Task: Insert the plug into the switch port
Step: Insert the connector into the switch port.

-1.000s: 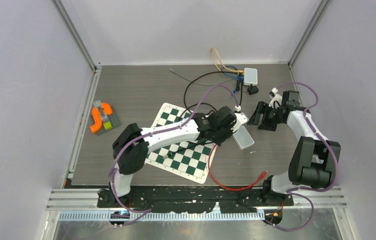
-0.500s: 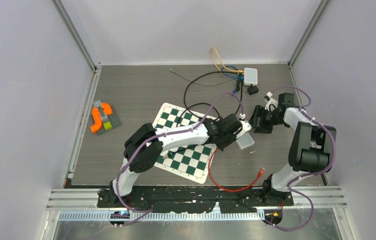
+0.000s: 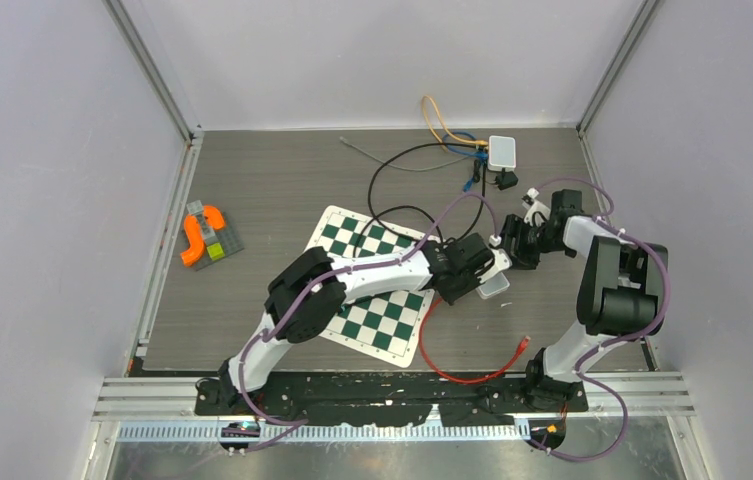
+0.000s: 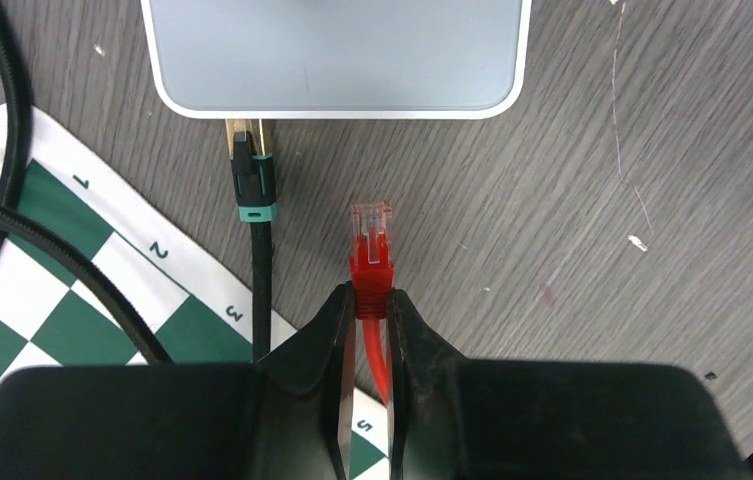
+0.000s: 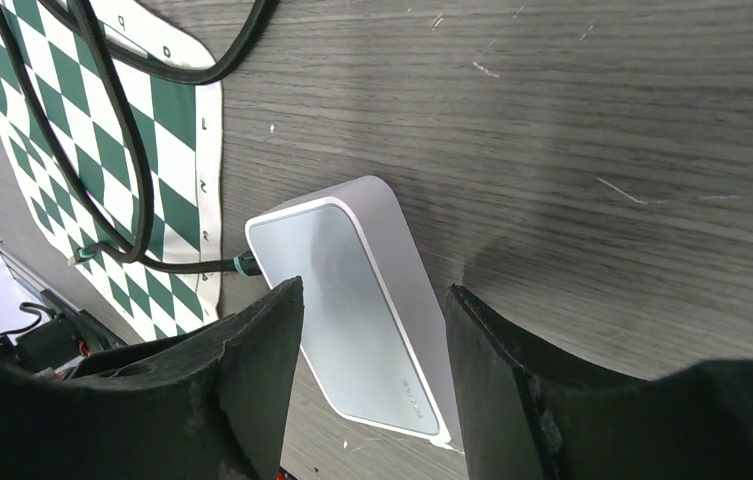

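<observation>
Where clamped in the left gripper, sits straight ahead of the fingertips: red plug, pinched by its boot, clear tip and latch pointing forward. Shut narrow on that boot, a finger pressed to each flank. Trails the red cable back between the fingers and out of sight under the claw. Hangs low over the grey wood-grain table; cannot tell whether touching it.

Further ahead, parted from the plug's tip by a strip of bare table: switch, pale grey, rounded corners, near edge facing the claw. Not yet in any port. Ahead and to the left of the claw, already seated in that edge: black cable with a teal-banded connector, running back past the left finger. Left and behind, under that cable: corner of the green-and-white chessboard mat.

As for the right gripper: spread wide, nothing gripped. Straddles the same switch, one finger off each long side, casing lying between and just beyond the tips. Beside one finger, a sliver of shadowed table between pad and casing; on the other side, cannot tell whether touching.
</observation>
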Available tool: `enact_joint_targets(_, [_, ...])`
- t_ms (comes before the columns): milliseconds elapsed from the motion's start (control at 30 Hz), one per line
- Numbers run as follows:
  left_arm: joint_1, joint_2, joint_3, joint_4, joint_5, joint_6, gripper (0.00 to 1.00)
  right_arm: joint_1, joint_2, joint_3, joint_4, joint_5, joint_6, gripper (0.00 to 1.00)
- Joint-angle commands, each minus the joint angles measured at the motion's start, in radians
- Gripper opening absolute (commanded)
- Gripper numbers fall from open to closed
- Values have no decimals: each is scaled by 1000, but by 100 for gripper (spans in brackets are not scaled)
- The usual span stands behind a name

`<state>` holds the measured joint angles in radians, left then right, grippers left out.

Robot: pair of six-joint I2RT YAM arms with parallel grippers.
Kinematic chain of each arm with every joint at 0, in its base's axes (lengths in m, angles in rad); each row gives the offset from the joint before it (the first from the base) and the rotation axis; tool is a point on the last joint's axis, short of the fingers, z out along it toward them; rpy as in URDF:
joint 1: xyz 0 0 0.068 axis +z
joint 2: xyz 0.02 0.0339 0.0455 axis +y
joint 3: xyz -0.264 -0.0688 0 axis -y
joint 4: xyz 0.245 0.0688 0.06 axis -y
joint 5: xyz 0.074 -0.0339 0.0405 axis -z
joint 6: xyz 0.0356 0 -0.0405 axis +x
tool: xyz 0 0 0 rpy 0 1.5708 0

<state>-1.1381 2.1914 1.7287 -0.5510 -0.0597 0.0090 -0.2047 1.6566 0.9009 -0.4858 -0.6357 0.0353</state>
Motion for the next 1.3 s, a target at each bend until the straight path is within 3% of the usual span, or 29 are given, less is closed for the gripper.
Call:
enact_joint_targets(0, [-7, 21, 44, 4, -14, 21, 0, 15, 26, 15, 37, -18, -7, 61])
enact_joint_targets(233, [-1, 62, 111, -33, -58, 29, 0, 15, 98, 84, 33, -34, -3, 67])
enact_joint_targets(433, [18, 99, 173, -67, -37, 20, 0, 15, 133, 85, 32, -65, -18, 60])
enact_joint_targets(667, [26, 117, 205, -79, -29, 26, 0, 21, 129, 70, 45, -97, -21, 45])
enact_joint_targets(1067, [27, 164, 259, -171, 6, 6, 0, 22, 110, 63, 37, -92, -17, 50])
enact_joint_targets(1267, [27, 164, 268, -160, 2, 5, 0, 35, 118, 55, 46, -109, -10, 45])
